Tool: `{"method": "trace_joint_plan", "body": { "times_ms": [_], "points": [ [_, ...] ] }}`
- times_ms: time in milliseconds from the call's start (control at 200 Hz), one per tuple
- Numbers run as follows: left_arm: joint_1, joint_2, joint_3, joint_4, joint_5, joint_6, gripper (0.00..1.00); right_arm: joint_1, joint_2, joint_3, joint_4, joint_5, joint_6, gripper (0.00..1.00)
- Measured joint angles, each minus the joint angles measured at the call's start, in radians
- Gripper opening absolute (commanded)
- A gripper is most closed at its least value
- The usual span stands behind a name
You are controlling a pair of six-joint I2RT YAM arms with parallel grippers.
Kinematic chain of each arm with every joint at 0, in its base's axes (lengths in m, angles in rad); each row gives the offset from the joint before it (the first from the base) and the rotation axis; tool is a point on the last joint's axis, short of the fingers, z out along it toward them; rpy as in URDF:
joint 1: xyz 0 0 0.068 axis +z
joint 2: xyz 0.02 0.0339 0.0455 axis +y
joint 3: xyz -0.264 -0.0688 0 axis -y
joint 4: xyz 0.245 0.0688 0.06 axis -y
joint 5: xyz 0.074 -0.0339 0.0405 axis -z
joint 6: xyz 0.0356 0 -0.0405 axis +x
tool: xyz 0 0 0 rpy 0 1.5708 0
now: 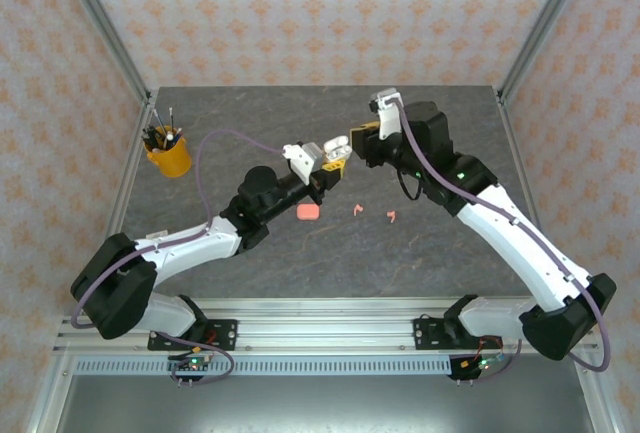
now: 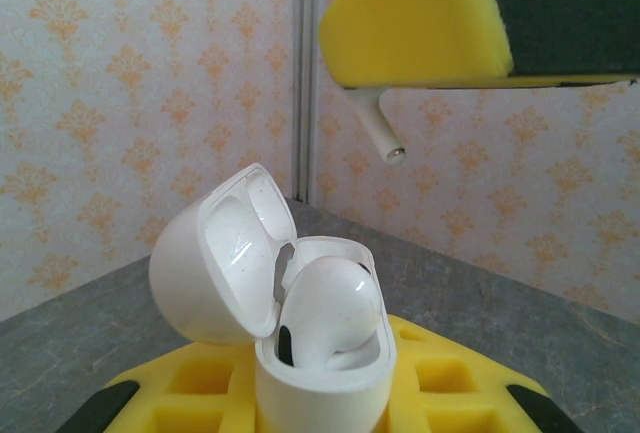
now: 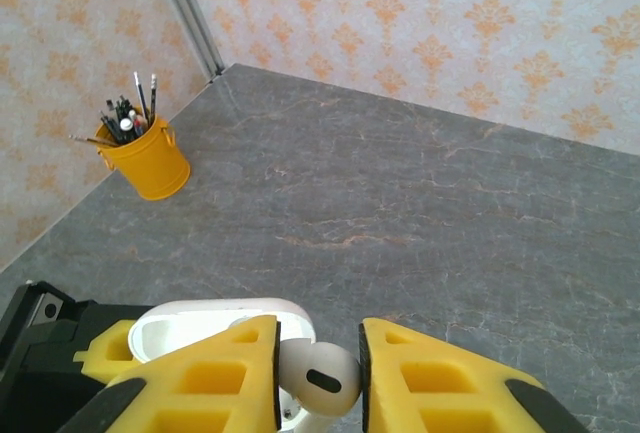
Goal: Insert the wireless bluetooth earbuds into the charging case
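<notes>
**A:** L claw, what's it got?

**B:** Pinched tight on the white charging case. Case is upright and its lid is swung back open. One white bud, call it the seated earbud, sits in its well.

**A:** And the R claw?

**B:** Narrow gap, yellow fingers squeezing the second white earbud by its head. On the L wrist cam the stem hangs down below the pad, tip pointing at the open case. It's above the case, not touching it.

**A:** So the claws are close?

**B:** Right over mid-desk, R just above L. Bud lines up w/ the case's open mouth, near the free side, but I can't tell how exact.

**A:** Rest of the kit?

**B:** Coral case lies flat on the desk below the L claw. Two coral earbuds lie loose to its right, apart from each other. Yellow pen bucket is at the far L, well away.
</notes>
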Motion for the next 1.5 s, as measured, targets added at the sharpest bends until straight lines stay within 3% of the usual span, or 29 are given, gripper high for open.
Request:
{"method": "trace_joint_plan", "body": {
  "times_ms": [1501],
  "points": [
    [0.0,0.01,0.023,-0.011,0.009,-0.002,0.0,0.056,0.05,-0.016,0.06,0.063,-0.168,0.21]
  ]
}}
